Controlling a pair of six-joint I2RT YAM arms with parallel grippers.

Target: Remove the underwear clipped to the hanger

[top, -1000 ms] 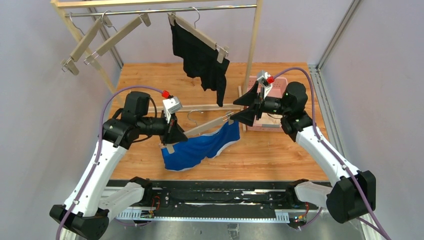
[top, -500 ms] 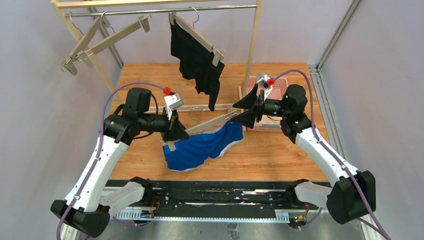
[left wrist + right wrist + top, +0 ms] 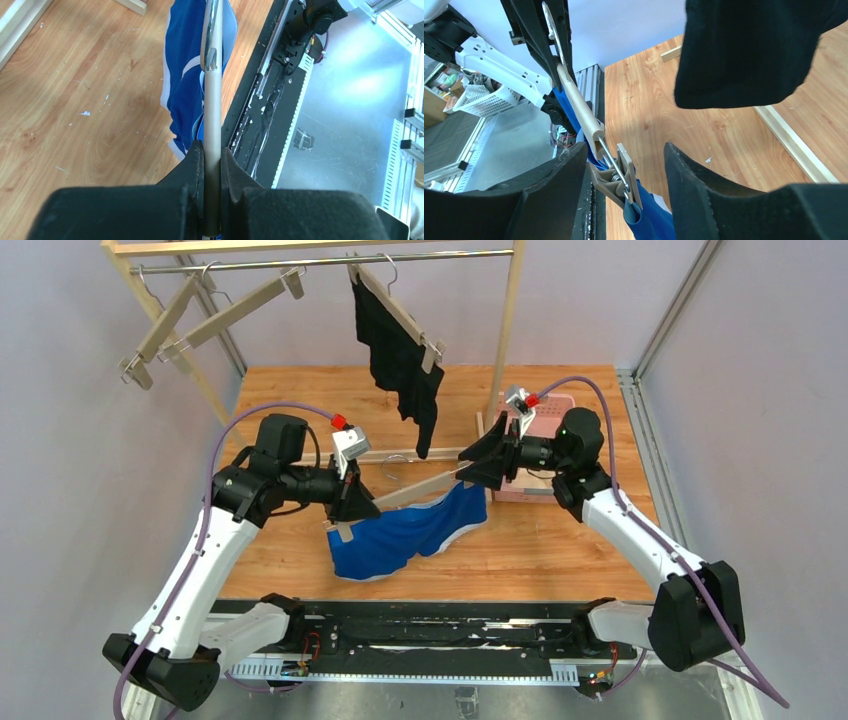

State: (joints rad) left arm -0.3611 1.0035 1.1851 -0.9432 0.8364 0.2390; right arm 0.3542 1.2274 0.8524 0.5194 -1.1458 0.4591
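Above the counter, black briefs hang on the rack, while blue briefs droop from a hanger clamped in the left fingers. The right fingers stand apart astride its end clip, not pressing yet. Squeezing off-centre could twist the hanger in the left grip, leaving the clip shut.

Pink tray, perhaps, on wooden table

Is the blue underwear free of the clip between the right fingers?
No, the blue underwear hangs pinched in the clip of the hanger, with the right fingers apart on either side.
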